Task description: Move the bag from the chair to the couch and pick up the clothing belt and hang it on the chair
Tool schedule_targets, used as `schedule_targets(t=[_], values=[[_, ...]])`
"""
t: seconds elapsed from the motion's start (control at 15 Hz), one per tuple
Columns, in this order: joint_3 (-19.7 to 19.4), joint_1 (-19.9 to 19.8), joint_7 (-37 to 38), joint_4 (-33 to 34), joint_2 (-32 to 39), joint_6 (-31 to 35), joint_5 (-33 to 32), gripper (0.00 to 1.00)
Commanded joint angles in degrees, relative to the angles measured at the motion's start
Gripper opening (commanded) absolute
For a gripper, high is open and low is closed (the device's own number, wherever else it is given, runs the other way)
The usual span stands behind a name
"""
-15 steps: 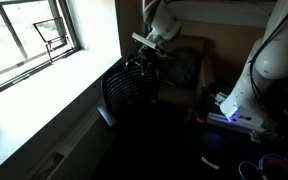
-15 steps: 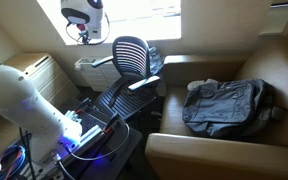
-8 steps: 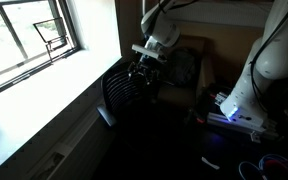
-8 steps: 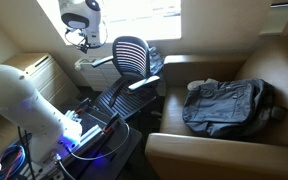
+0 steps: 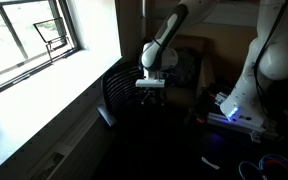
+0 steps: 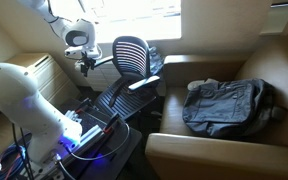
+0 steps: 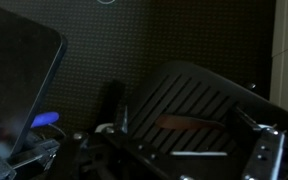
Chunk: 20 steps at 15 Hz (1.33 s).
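no readable text or labels.

1. The pincer [image 5: 150, 90] is lower than a second ago and now hangs level with the back of the chair [image 5: 119, 95].
2. In an exterior view, the pincer [image 6: 86, 68] has dropped from the window to beside the chair [image 6: 131, 55].
3. The arm [image 5: 169, 38] now arches downward.
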Motion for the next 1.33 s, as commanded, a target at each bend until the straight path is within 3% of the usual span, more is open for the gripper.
schedule_targets(t=[0.0, 0.07, 0.2, 0.33, 0.4, 0.53, 0.67, 0.73, 1.0, 1.27], values=[[-1.79, 2.03, 9.11, -0.07, 2.31, 4.48, -9.55, 1.0], [0.7, -0.41, 6.55, 0.0, 2.0, 2.62, -7.55, 1.0], [0.54, -0.22, 8.93, 0.06, 2.66, 3.88, -9.54, 1.0], [1.84, -0.79, 4.69, 1.23, 5.46, 4.31, -10.06, 1.0], [-2.98, 4.72, 13.24, 0.65, 7.56, 7.89, -19.18, 1.0], [-6.19, 8.03, 19.21, 0.92, 10.11, 10.9, -27.67, 1.0], [-11.79, 13.6, 27.99, 1.74, 13.51, 15.22, -36.03, 1.0], [-13.65, 15.63, 32.27, 2.23, 15.13, 18.02, -37.51, 1.0], [-17.66, 21.7, 44.26, 4.98, 21.18, 28.31, -33.72, 1.0], [-11.79, 17.1, 45.48, 9.18, 24.41, 26.66, -27.55, 1.0]])
